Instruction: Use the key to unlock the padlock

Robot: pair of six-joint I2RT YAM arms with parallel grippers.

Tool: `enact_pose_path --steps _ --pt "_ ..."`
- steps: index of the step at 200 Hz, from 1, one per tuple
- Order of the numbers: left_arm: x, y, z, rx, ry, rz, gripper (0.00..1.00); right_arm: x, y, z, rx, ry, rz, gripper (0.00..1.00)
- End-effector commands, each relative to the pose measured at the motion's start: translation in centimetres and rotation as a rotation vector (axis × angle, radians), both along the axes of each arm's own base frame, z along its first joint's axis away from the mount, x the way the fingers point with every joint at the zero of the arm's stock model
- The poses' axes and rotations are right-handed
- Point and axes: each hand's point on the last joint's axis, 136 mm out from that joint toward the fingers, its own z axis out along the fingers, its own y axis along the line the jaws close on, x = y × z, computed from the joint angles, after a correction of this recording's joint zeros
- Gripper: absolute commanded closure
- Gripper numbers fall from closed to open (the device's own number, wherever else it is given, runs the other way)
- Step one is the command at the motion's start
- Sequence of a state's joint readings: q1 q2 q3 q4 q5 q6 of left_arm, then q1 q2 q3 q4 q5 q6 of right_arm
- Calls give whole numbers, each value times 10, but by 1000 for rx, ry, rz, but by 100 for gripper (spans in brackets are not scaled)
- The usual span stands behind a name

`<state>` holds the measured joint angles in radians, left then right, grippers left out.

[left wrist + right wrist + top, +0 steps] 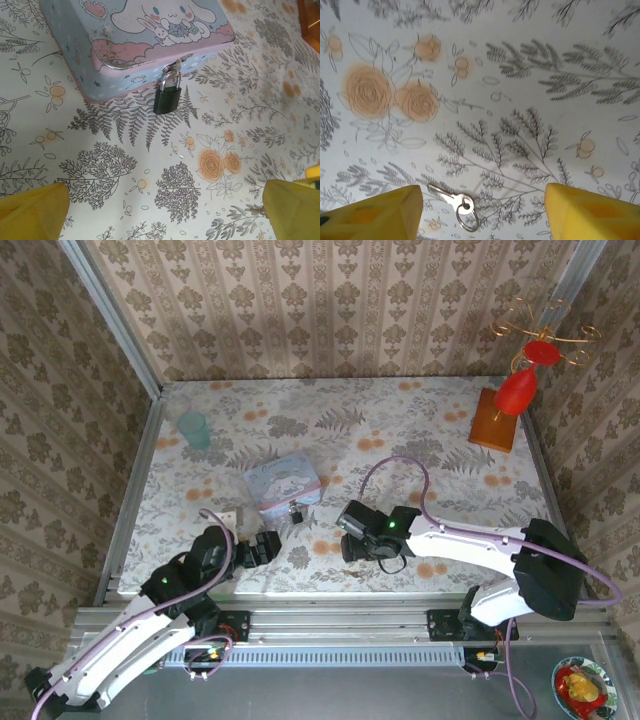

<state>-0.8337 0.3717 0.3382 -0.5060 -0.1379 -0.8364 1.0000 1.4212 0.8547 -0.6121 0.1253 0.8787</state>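
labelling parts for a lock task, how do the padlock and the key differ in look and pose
Colour: the padlock has a near-black body with a silver shackle; the key is all pale metal with a ring. Pose: the padlock hangs shut from the clasp of the tin; the key lies flat and loose on the tablecloth below the open right tool. Shared: both are small and neither is held.

You'll see a white tablecloth (125, 150) printed all over with grey ferns and orange roses. The pale blue rectangular tin (95, 55) has a pink rim and a white long-eared cartoon figure (pink clouds beneath it). The small squarish padlock (167, 98) is near-black, its shackle silver. The flat metal key (451, 199) is silver; the right gripper (482, 200) has yellow pads (375, 215).
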Motion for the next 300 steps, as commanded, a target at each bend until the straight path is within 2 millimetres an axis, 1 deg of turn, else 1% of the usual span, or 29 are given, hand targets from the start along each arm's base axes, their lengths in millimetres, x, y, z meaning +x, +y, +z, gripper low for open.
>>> enact_pose_path --steps 1,28,51,73,76,92,132,148,157,160,162,166,184,201,212,217,250,282,300 --pt "7 -1 2 -25 -26 52 0 -17 4 -6 41 46 -23 37" --pt "8 -2 1 -9 -28 52 0 -25 3 -25 25 76 -26 45" --pt "9 -5 1 -7 -24 47 0 -26 5 -26 8 68 -13 49" --pt "10 -8 1 -2 -23 38 0 -31 2 -35 -12 82 -16 53" --pt "10 -8 0 -1 -22 37 0 -29 6 -35 5 75 -17 54" --pt "9 -10 0 -1 -18 33 0 -31 11 -39 23 83 -16 57" --pt "9 -10 3 0 -20 29 0 -33 18 -46 1 92 4 61" --pt "8 -10 1 4 -17 27 0 -35 17 -51 -25 104 3 64" --pt "8 -9 1 5 -17 27 0 -36 12 -52 -66 96 -11 66" --pt "8 -10 2 4 -17 27 0 -34 13 -51 -71 85 -11 66" --pt "8 -10 2 3 -16 26 0 -36 8 -51 -97 88 -12 66" --pt "8 -9 2 2 -16 29 0 -37 6 -51 -117 84 -10 67" --pt "8 -9 5 -5 -20 31 0 -39 10 -50 -127 77 2 68" --pt "9 -9 6 -6 -24 32 0 -42 14 -56 -104 86 1 71" --pt "9 -9 5 -2 -24 31 0 -45 11 -60 -112 98 -8 73" --pt "8 -9 5 -3 -23 31 0 -42 17 -60 -89 88 -11 74" --pt "9 -9 8 -3 -26 33 0 -41 21 -54 -62 72 -8 81" --pt "9 -10 8 -2 -24 33 0 -38 14 -47 -56 37 -29 87" --pt "9 -11 9 -10 -20 33 0 -35 14 -42 -26 17 -39 89"
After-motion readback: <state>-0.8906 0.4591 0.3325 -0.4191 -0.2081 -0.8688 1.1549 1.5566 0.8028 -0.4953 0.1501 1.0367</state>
